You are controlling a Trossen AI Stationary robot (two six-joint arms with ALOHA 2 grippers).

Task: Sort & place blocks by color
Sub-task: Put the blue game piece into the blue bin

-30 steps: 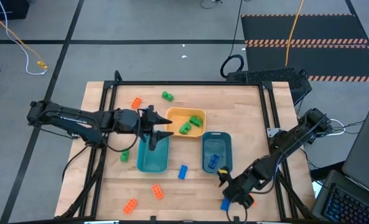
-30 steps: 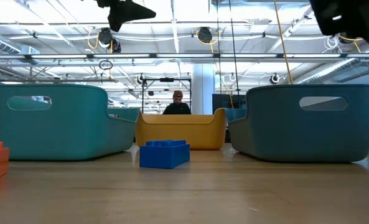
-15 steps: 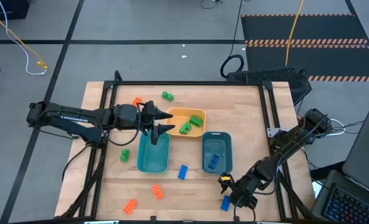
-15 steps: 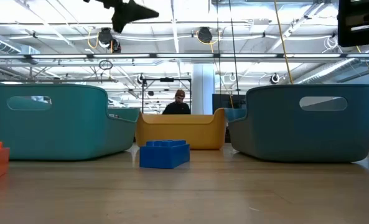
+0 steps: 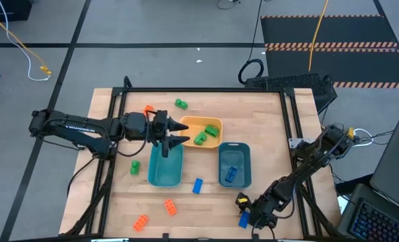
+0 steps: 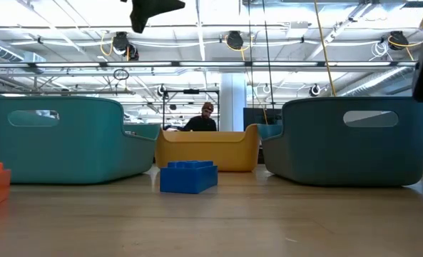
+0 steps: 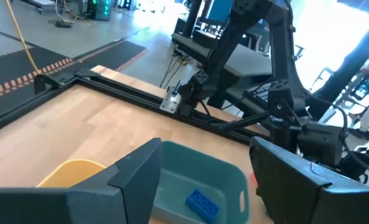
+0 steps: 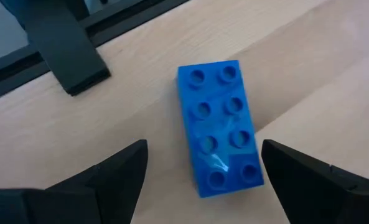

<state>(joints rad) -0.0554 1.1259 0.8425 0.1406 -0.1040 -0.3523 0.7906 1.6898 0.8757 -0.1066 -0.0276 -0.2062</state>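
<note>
My right gripper (image 8: 203,186) is open and empty near the table's front right; it also shows in the high view (image 5: 245,210). Its fingers stand on either side of a blue brick (image 8: 220,127) that lies flat on the table, studs up, without touching it. My left gripper (image 5: 179,134) is open and empty, high over the gap between the left teal bin (image 5: 165,167) and the yellow bin (image 5: 200,125). Two green bricks (image 5: 200,138) lie in the yellow bin. A blue brick (image 5: 230,175) lies in the right teal bin (image 5: 235,149).
Loose bricks lie on the table: orange (image 5: 147,109) and green (image 5: 180,103) at the back, green (image 5: 135,167) left of the bins, blue (image 5: 198,185) in front of them, two orange (image 5: 170,207) near the front edge. A person (image 6: 207,118) shows beyond the table.
My right gripper has gone toward the table's near edge and down, over the blue brick at the front right. My left gripper has gone a little toward the far edge and up, still open.
</note>
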